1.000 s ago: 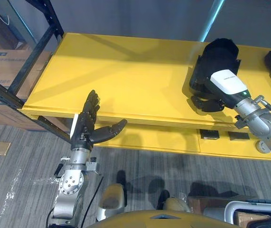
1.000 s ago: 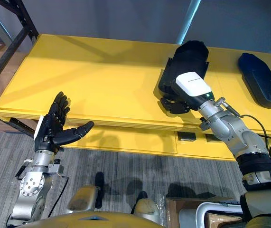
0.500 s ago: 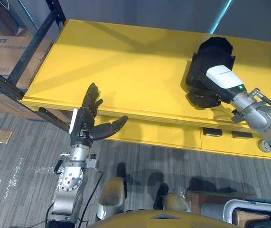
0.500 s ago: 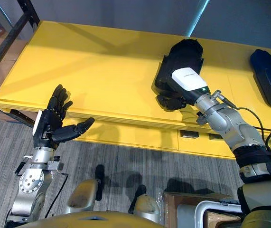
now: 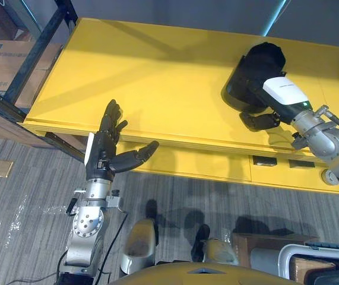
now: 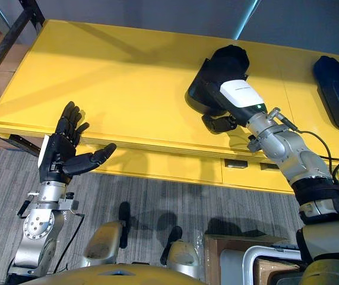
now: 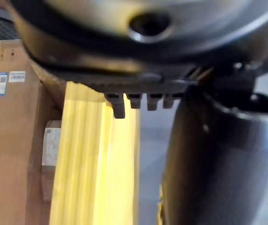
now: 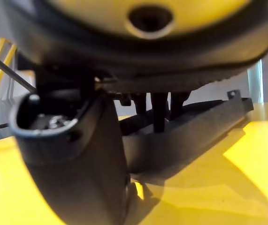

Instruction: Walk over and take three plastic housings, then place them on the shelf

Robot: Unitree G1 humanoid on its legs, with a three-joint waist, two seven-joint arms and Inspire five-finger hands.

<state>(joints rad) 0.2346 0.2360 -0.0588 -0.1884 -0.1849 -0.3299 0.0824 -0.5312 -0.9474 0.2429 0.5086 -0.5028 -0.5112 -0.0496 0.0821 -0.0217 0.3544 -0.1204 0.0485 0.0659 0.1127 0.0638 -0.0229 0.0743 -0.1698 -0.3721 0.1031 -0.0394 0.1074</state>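
A black plastic housing [image 5: 253,68] lies on the yellow shelf [image 5: 157,77], towards its right end. My right hand [image 6: 240,98], with its white cover, rests over the housing's near end, fingers stretched out and the thumb sticking out beside it. In the right wrist view the housing [image 8: 195,131] sits flat on the yellow surface past the straight fingers [image 8: 158,108]. A second dark housing [image 6: 338,89] lies further right on the shelf. My left hand [image 5: 105,155] hovers open and empty at the shelf's front edge, far to the left.
A black rack post [image 5: 35,50] and cardboard boxes [image 5: 3,59] stand at the left end of the shelf. Most of the yellow surface left of the housing is bare. Grey carpet [image 5: 27,196] lies in front, and a box [image 6: 240,261] sits at the lower right.
My right hand's fingers have uncurled from the housing, which now rests on the shelf a little further left. The view has shifted slightly. The left hand has stayed open.
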